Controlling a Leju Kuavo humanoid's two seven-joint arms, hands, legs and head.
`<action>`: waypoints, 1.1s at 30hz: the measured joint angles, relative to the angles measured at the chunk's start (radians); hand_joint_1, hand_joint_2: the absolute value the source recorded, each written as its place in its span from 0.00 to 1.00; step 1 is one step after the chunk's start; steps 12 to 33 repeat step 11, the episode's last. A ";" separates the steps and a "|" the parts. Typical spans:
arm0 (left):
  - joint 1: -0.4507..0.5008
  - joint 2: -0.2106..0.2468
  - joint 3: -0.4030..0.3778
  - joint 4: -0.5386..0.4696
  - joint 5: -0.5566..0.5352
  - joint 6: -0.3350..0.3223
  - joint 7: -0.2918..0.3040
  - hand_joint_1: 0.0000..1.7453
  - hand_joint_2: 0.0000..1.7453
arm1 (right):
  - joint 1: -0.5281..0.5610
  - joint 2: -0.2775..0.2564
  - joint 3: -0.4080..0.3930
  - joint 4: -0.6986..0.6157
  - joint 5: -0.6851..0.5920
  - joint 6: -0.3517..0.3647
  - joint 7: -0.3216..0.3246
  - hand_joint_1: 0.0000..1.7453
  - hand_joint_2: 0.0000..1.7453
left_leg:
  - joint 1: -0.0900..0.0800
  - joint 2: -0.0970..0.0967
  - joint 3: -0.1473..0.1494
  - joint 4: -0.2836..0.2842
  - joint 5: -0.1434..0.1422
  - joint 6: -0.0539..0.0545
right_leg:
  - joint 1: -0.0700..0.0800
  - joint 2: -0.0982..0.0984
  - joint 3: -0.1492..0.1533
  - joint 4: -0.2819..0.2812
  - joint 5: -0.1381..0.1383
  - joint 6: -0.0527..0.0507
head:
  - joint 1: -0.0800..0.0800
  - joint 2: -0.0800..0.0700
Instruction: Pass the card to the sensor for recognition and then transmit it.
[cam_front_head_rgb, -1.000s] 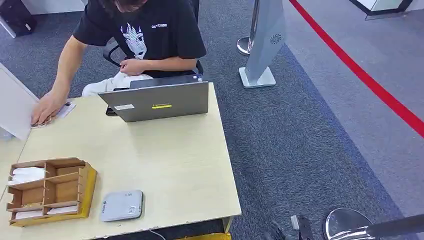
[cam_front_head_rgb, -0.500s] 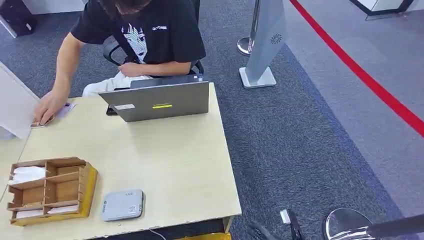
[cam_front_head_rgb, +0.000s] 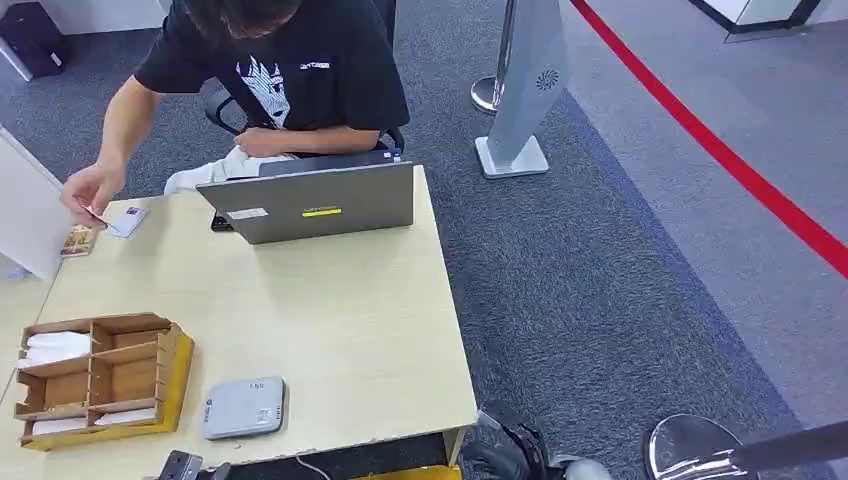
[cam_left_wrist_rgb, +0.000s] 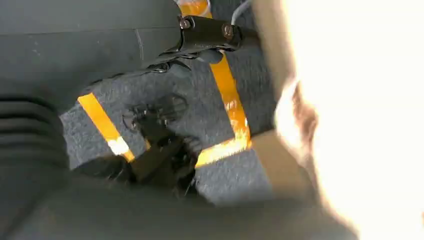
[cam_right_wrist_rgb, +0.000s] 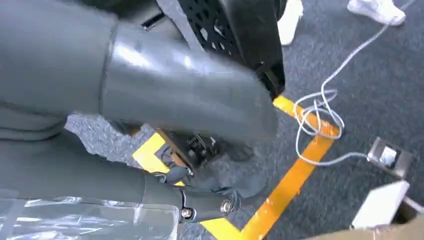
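Pale wooden table (cam_front_head_rgb: 330, 330) with laptop (cam_front_head_rgb: 310, 202), wooden organizer (cam_front_head_rgb: 100, 380), grey sensor (cam_front_head_rgb: 243, 408), cards (cam_front_head_rgb: 127, 221) on it

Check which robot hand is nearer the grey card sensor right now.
Left. The left hand is just below the table's near edge, close beside the sensor. The right hand is off the table's right corner, farther away.

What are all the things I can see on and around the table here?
Table: one, light wood, middle.
Laptop: one, grey, far edge of table, open toward the person.
Wooden organiser: one, brown with yellow base, near left corner, white cards in some compartments.
Card sensor: one, grey, near edge, beside the organiser.
Cards: two, white and brown, far left of table.
Person: one, black T-shirt, seated behind the laptop.
Stanchion posts: two, silver, on carpet.
Barrier belt: one, red, right.
Left robot hand: dark, bottom edge.
Right robot hand: dark, below table corner.
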 joint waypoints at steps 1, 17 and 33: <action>0.007 0.009 -0.020 -0.001 0.009 0.016 0.000 0.00 1.00 | 0.011 -0.003 0.001 -0.007 -0.005 -0.007 -0.009 0.00 1.00 | 0.000 0.000 0.000 0.000 0.000 0.000 | 0.000 0.000 -0.001 0.000 0.000 0.000 | 0.000 0.000; 0.044 0.051 -0.144 0.079 0.024 0.167 0.003 0.00 1.00 | 0.130 0.005 -0.093 0.020 0.060 -0.132 -0.058 0.00 1.00 | 0.000 -0.003 -0.004 0.000 0.000 0.000 | 0.000 -0.002 -0.003 0.001 -0.001 0.001 | -0.001 0.000; 0.044 0.051 -0.144 0.079 0.024 0.167 0.003 0.00 1.00 | 0.130 0.005 -0.093 0.020 0.060 -0.132 -0.058 0.00 1.00 | 0.000 -0.003 -0.004 0.000 0.000 0.000 | 0.000 -0.002 -0.003 0.001 -0.001 0.001 | -0.001 0.000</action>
